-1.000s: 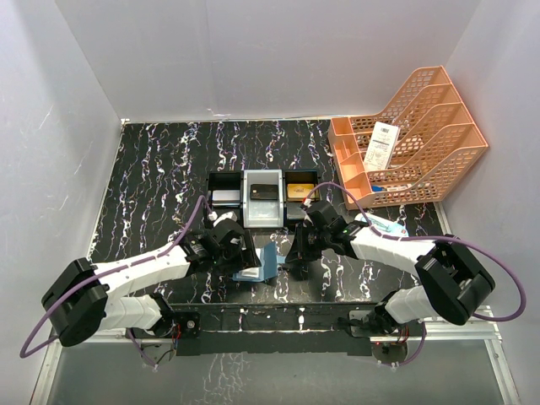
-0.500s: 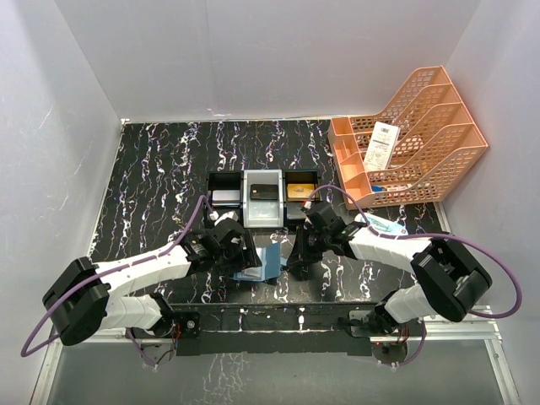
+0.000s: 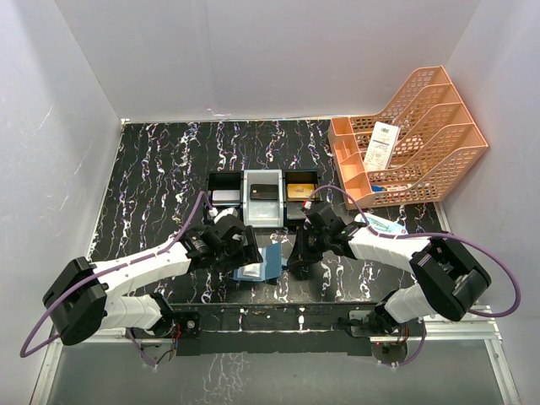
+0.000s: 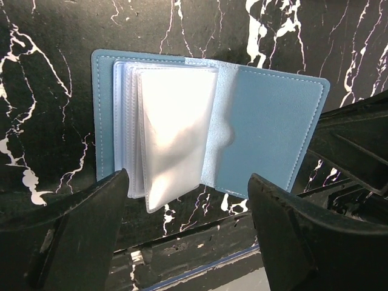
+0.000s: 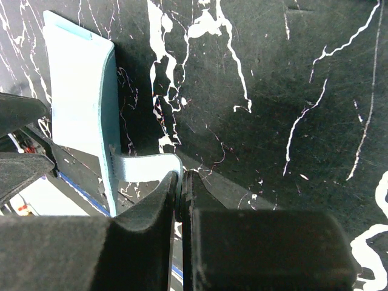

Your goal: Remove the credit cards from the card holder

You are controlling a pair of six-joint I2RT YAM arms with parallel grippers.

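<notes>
L pincer spread wide, hovering just above card holder, which lies open on table, clear pockets fanned up. R pincer pressed shut on its snap tab. Credit cards sit in tray behind, one per compartment.

Teal-blue card holder, black white-veined table

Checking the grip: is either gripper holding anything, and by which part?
The right gripper pinches the card holder by its snap tab; the left gripper is open, holding nothing.
</notes>
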